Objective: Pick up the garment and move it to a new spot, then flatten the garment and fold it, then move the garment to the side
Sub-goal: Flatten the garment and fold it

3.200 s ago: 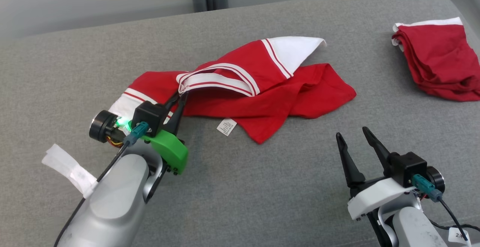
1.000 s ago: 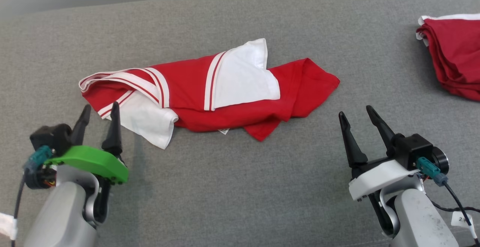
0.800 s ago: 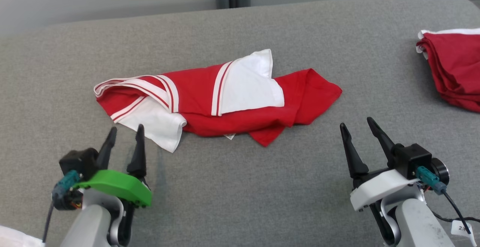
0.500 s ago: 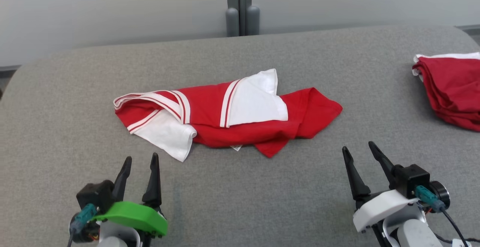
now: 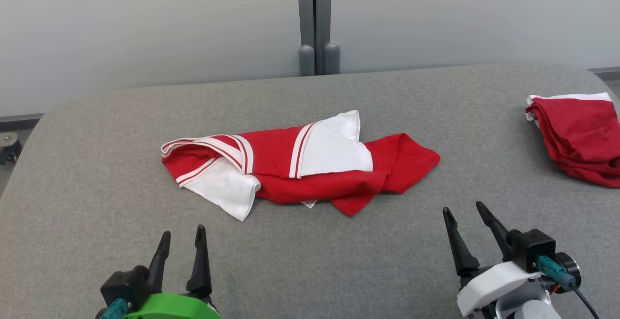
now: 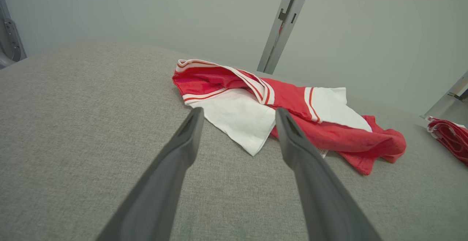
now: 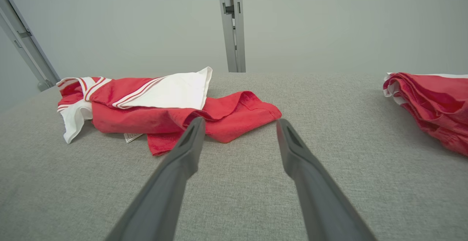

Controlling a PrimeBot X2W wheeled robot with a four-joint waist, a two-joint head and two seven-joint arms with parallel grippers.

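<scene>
grey fabric surface [image 5: 97,174] | garment [image 5: 273,157] crumpled, tag [image 5: 308,204] unreadable | left end effector [image 5: 183,232], right end effector [image 5: 462,207]: released, empty

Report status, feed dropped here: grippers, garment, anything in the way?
Left gripper, right gripper both open, empty. Garment crumpled on grey surface, not flattened. Other red pile far right, apart.

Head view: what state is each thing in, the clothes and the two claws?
garment: crumpled, lying loose on the table, unheld.
second garment: folded, lying at the table's right side.
left gripper: open, empty, short of the garment.
right gripper: open, empty, over bare table.
</scene>
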